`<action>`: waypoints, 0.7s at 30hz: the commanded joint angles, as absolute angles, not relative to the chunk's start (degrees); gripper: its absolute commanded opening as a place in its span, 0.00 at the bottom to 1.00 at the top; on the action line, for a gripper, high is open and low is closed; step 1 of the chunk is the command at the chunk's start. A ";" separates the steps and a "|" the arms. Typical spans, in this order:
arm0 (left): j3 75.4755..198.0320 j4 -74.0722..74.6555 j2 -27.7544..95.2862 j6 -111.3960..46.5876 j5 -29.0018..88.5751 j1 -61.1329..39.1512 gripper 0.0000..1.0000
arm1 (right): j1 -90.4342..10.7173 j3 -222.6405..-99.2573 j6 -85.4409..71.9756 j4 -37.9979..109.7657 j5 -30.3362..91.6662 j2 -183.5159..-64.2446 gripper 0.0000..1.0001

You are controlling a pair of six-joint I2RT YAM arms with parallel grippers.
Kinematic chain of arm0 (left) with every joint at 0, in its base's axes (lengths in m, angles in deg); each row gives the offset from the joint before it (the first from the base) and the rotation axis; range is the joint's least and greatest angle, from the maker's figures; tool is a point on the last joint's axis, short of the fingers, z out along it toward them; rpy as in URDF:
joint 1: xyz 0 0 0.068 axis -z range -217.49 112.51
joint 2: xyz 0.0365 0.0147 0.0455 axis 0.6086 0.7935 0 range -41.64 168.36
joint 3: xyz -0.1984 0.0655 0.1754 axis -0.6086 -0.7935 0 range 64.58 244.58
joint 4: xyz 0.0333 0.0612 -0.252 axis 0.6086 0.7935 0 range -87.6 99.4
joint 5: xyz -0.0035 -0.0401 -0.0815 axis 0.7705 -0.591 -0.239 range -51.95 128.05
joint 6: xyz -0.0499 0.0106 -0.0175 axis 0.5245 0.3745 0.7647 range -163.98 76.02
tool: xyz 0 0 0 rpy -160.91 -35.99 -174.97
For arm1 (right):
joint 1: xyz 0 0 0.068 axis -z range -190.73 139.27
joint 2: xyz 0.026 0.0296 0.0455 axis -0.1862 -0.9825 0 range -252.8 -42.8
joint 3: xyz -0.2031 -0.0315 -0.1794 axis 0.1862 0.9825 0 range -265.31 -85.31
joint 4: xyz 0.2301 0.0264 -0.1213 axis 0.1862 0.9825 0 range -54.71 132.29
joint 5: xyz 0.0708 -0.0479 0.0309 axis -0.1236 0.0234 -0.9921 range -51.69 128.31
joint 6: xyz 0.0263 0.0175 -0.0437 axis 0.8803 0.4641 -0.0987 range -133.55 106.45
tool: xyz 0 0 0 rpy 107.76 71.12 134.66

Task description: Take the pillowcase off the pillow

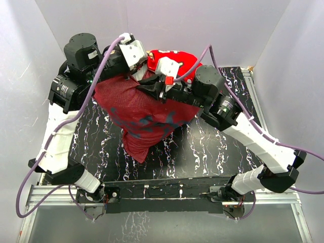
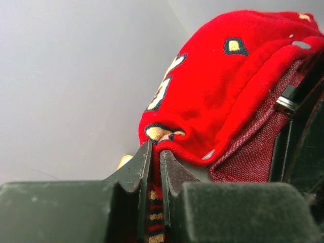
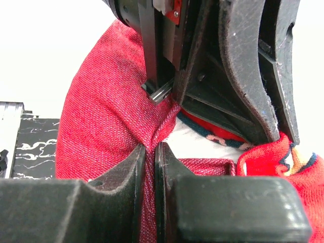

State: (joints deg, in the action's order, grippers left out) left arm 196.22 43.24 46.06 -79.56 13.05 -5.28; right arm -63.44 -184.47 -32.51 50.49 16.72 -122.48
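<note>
Pillowcase clamped in left pincer, right pincer, contents hidden

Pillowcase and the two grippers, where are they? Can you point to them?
pillowcase (image 1: 144, 114), top view, on its dull red inside-out middle.
left gripper (image 2: 155, 148), left wrist view, between its fingertips, pinching the pillowcase.
right gripper (image 3: 151, 148), right wrist view, between its fingertips, pinching the pillowcase.

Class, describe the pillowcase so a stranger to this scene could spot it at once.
Start at the black, white-veined table, toward its far edge. Bunched there, clamped by the left gripper and the right gripper, is the pillowcase. It is the only red cloth: dull dark red on its near part, bright printed red at the far end.
</note>
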 commanded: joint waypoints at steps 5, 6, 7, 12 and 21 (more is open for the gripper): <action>199.81 27.14 48.29 -89.87 25.84 -4.12 0.00 | -70.61 -178.81 -26.54 64.55 6.24 -124.20 0.08; 199.70 26.69 48.50 -90.40 26.36 -3.61 0.00 | -71.73 -178.60 -26.52 65.40 5.97 -124.62 0.08; 199.68 26.08 48.82 -90.95 26.89 -3.08 0.00 | -72.71 -178.32 -26.61 66.08 5.70 -125.07 0.08; 202.77 24.00 51.90 -92.86 29.59 0.57 0.00 | -77.52 -173.85 -25.82 67.13 7.12 -125.32 0.08; 195.38 22.25 49.12 -92.35 39.12 3.27 0.00 | -77.44 -168.64 -22.15 56.30 16.15 -116.11 0.09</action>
